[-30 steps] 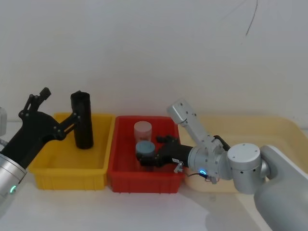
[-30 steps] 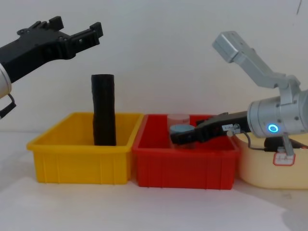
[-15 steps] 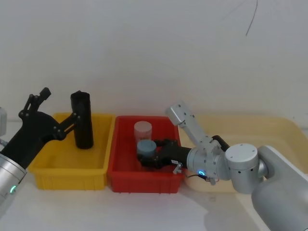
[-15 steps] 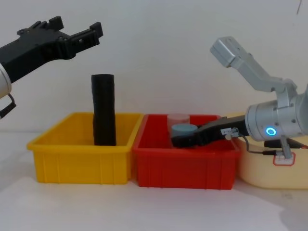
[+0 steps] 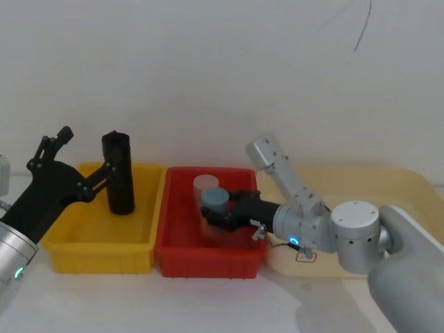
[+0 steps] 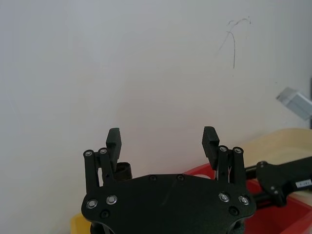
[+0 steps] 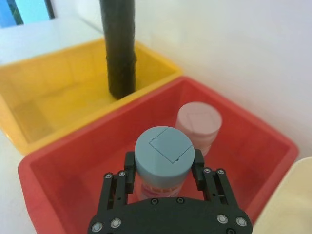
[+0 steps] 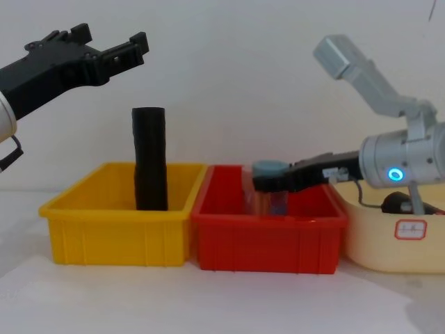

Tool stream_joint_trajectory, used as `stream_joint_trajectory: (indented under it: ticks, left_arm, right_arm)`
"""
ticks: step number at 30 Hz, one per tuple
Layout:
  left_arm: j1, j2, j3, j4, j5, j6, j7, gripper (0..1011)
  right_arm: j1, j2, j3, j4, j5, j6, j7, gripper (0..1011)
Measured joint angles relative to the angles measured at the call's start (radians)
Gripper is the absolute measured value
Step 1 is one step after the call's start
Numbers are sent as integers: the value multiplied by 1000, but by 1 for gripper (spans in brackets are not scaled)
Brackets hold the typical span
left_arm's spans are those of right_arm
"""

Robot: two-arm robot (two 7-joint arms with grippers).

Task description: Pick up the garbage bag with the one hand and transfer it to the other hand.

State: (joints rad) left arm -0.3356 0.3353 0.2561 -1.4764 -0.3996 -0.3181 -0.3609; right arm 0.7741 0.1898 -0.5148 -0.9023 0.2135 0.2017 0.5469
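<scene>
A plain white wall [image 5: 208, 69] is seen behind a white table carrying three bins. The red bin [image 5: 208, 260] is taken as landmark: the yellow bin [image 5: 97, 250] is set touching its left side, and a cream tray [image 5: 388, 187] lies to its right. The garbage bag [image 5: 118, 173] is stood upright in the yellow bin, ungripped. The left gripper [image 8: 111, 50] is held spread above the yellow bin. The right gripper [image 7: 163, 170] is clamped on the blue-lidded jar [image 7: 162, 155], raised above the red bin's floor, beside the pink-lidded jar [image 7: 198, 124].

Left gripper [image 8: 111, 43] raised high at the left, fingers spread apart, holding nothing. Right gripper [image 7: 163, 170] reaching leftward from the right side, fingers clamped on 1 item.
</scene>
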Motion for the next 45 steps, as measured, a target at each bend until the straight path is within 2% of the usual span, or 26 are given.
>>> stream_joint_trajectory:
  ticks: [9,17,26,27,29,33,35,42,45]
  left_arm:
    - [0,0,0,0,0,0,0,1002]
    - [0,0,0,0,0,0,0,1002]
    - [0,0,0,0,0,0,0,1001]
    - [0,0,0,0,0,0,0,1002]
    - [0,0,0,0,0,0,0,1002]
    - [0,0,0,0,0,0,0,1001]
    - [0,0,0,0,0,0,0,1001]
    - [0,0,0,0,0,0,0,1002]
    - [0,0,0,0,0,0,0,1001]
  right_arm:
    - [-30,31,47,-104,28,-2,-37,675]
    - [-87,95,111,-236,53,9,-88,675]
    - [-193,175,169,-370,80,65,-134,675]
    - [-193,175,169,-370,80,65,-134,675]
    - [-232,200,185,-408,88,86,-145,675]
    - [-277,226,201,-448,94,105,-156,675]
    - [-294,235,206,-463,96,111,-161,709]
    - [-352,263,228,-510,100,125,-178,919]
    - [-365,267,234,-520,101,122,-181,962]
